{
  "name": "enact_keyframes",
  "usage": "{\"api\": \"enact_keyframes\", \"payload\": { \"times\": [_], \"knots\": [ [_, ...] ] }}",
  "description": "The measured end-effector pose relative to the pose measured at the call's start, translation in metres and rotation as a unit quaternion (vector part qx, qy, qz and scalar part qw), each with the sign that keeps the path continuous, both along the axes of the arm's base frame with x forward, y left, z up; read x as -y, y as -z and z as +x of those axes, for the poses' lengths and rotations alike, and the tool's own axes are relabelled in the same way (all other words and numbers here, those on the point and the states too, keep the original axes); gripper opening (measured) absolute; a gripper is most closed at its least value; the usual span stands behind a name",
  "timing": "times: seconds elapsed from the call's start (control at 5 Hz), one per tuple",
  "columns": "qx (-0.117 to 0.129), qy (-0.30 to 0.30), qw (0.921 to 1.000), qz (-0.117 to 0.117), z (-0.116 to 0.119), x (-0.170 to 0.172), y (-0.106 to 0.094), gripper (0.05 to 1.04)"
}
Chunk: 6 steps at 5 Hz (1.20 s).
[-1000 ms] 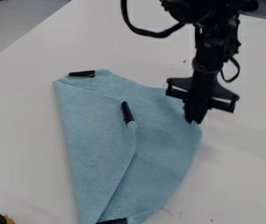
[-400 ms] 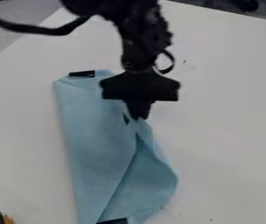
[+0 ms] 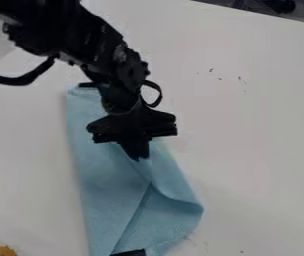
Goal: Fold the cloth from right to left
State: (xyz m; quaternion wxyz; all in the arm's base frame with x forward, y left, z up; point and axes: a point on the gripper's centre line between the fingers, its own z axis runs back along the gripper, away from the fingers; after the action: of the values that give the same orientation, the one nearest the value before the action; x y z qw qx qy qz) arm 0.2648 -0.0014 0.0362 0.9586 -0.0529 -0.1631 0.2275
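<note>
Table (image 3: 261, 145): while you looked down, specks (image 3: 211, 70) dotted its white top.
Cloth (image 3: 104, 200): it lay there, partly folded.
Gripper (image 3: 139, 157): yours pinched the cloth.
Beyond: dark clutter (image 3: 278, 6) edged your view.

The black two-finger gripper (image 3: 138, 157) points down with its fingers together, pinching the light blue cloth (image 3: 101, 180), which lies partly folded on the white tabletop (image 3: 268, 150), a black strip (image 3: 129, 253) at its lower end.

PLACE: robotics lab, by the look | SIGNS: robot arm (image 3: 108, 55) — cable (image 3: 18, 80) — white tabletop (image 3: 261, 150)
</note>
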Motion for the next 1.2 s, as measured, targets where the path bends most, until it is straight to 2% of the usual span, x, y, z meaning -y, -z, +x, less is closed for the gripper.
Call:
{"api": "enact_keyframes", "payload": {
  "times": [0.2,0.4,0.6,0.8,1.0,1.2],
  "knots": [
    [0.005,0.005,1.0000,-0.006,-0.001,-0.004,0.005,0.058],
    [-0.007,0.020,0.9998,0.005,-0.004,-0.006,0.006,0.081],
    [-0.021,0.039,0.9986,0.029,-0.005,-0.011,0.004,0.235],
    [-0.046,0.049,0.9968,0.044,-0.011,-0.016,0.005,0.497],
    [-0.068,0.047,0.9953,0.050,-0.020,-0.026,0.008,0.806],
    [-0.097,0.043,0.9924,0.062,-0.036,-0.041,0.015,1.010]
  ]
}}
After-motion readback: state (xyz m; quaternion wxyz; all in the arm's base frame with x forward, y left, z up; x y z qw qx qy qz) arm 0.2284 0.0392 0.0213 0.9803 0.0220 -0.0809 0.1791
